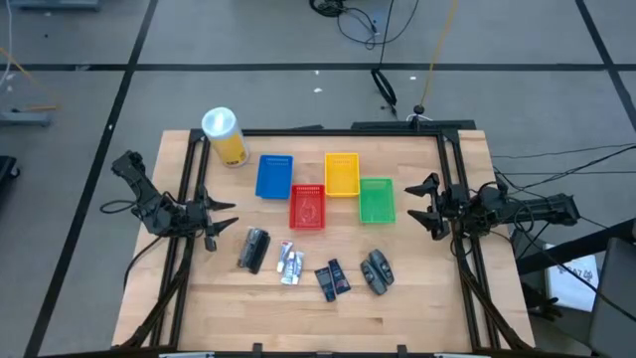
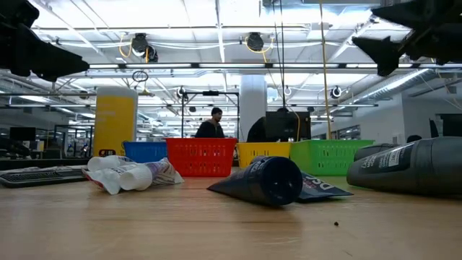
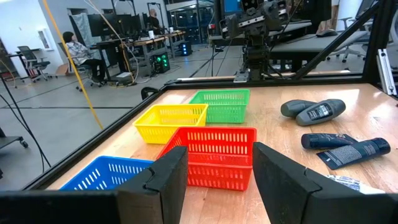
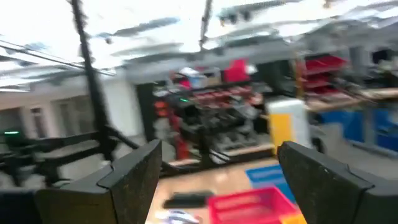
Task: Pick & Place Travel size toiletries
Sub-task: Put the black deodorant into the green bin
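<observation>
Toiletries (image 1: 316, 265) lie before baskets (image 1: 324, 190); both arms' fingers (image 3: 163, 180) spread, empty.

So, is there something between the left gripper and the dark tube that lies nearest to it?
Nothing visible. The left gripper hangs open at the table's left edge, and only bare wood lies between it and the dark tube.

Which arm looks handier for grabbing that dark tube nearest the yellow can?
Probably the left. Its open pincer hangs just beside the dark tube, while the right pincer, also open, waits across the table beyond the green basket.
</observation>
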`<state>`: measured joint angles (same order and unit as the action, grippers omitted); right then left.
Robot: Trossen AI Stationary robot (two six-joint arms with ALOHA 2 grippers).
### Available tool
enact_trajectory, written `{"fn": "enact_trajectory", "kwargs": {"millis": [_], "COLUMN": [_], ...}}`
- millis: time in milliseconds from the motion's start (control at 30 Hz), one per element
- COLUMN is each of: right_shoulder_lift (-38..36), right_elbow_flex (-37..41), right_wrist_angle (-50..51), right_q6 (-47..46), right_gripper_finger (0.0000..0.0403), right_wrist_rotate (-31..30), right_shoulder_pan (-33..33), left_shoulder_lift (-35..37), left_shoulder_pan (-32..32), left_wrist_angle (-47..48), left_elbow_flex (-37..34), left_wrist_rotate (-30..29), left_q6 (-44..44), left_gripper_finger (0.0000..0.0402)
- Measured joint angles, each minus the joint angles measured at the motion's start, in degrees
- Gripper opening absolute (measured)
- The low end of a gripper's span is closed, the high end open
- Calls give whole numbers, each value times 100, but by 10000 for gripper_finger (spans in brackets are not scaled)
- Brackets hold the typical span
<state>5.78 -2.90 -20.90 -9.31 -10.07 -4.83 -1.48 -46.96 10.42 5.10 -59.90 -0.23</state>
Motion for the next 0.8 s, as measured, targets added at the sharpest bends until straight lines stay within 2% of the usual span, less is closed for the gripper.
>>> {"fn": "enact_trajectory", "kwargs": {"millis": [133,233,300,400,533,667,800], "right_shoulder_lift": [780,1866,2752,3893,5067,5801,6326], "right_elbow_flex": [-755,-1613,-2172,-3199,-4529,-5809,-6634], "right_wrist_angle": [1084,1610,2194,2813,3953,4895,5688], "right_q6": [-21,104,175,253,186,-194,-944], "right_gripper_finger": [311,311,311,311,311,311,311], "right_wrist_rotate": [-640,-1489,-1752,-1928,-2138,-2150,-2137], "right_shoulder_pan": [-257,-535,-724,-995,-1342,-1698,-2056], "left_shoulder_lift": [1,0,1,1,1,1,1], "left_shoulder_pan": [0,0,0,0,-4,-4,-2], "left_wrist_angle": [1,-1,-1,-20,-20,-12,-5], "left_elbow_flex": [0,0,0,-2,-2,-2,-2], "left_wrist_rotate": [2,2,4,11,38,44,44], "left_q6": [-2,-2,-2,-2,0,-2,-1], "left_gripper_finger": [179,179,180,179,180,180,180]}}
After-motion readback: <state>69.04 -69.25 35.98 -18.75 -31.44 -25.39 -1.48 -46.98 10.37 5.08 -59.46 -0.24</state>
